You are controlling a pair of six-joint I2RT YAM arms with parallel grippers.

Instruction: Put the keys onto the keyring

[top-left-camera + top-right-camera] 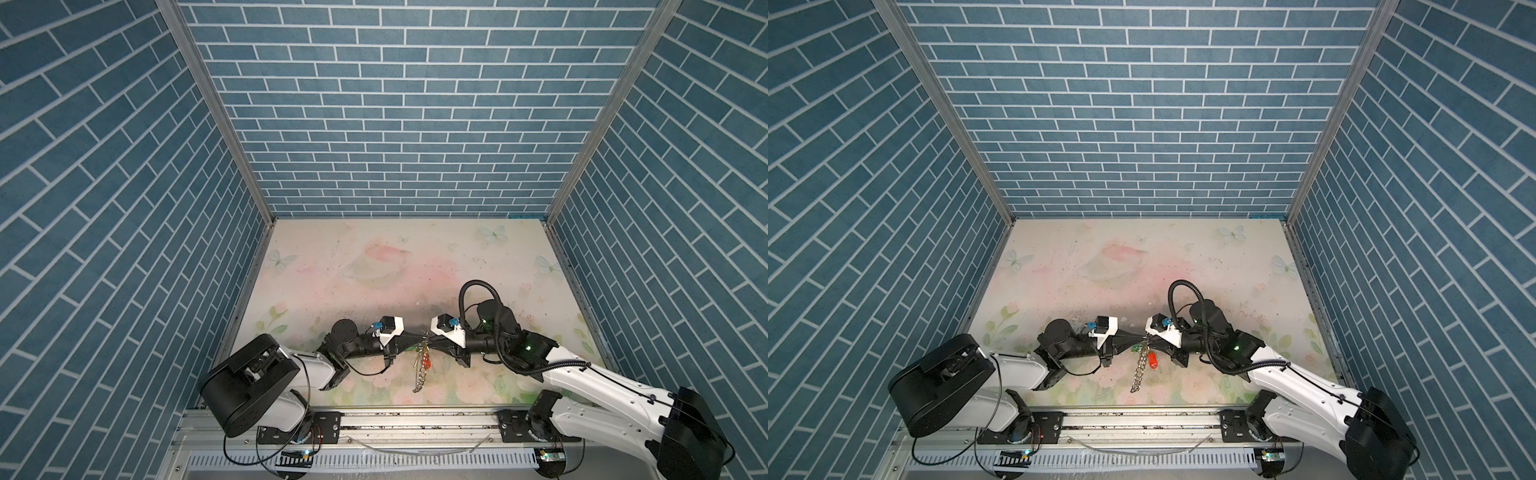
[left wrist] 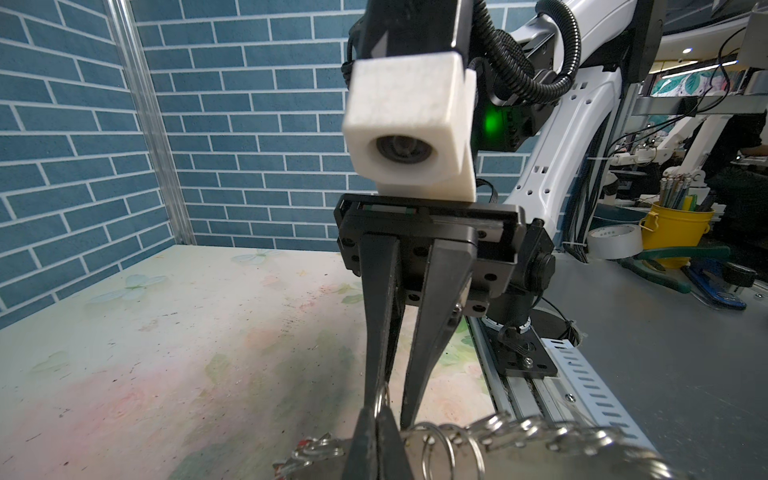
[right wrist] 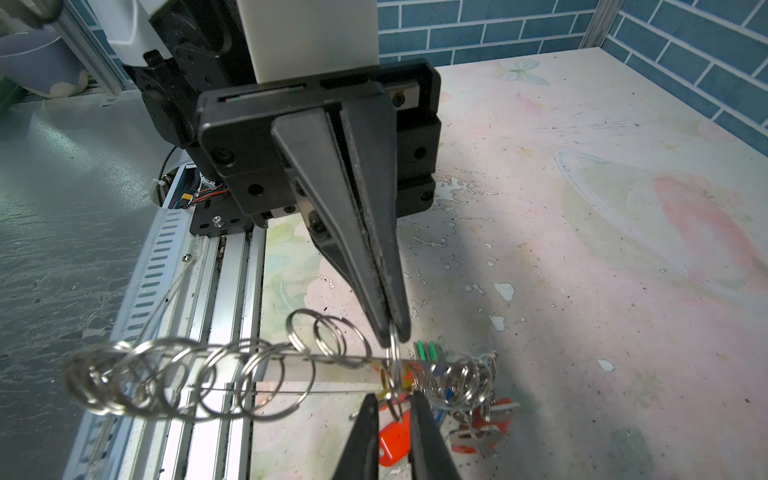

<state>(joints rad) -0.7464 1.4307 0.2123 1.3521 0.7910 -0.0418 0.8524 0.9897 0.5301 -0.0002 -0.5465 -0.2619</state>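
The left gripper (image 3: 392, 332) pointed inward over the flowered surface (image 1: 374, 257), its jaws pressed together on one silver wire ring of the keyring (image 1: 419, 376). The keyring was held above the surface and stretched toward the near rail, with a red tag (image 1: 1153, 360) dangling just beside it. The right gripper (image 3: 392, 399) stood tip to tip opposite, jaws slightly parted about a silver wire ring. Whether they pinched it could not be told.
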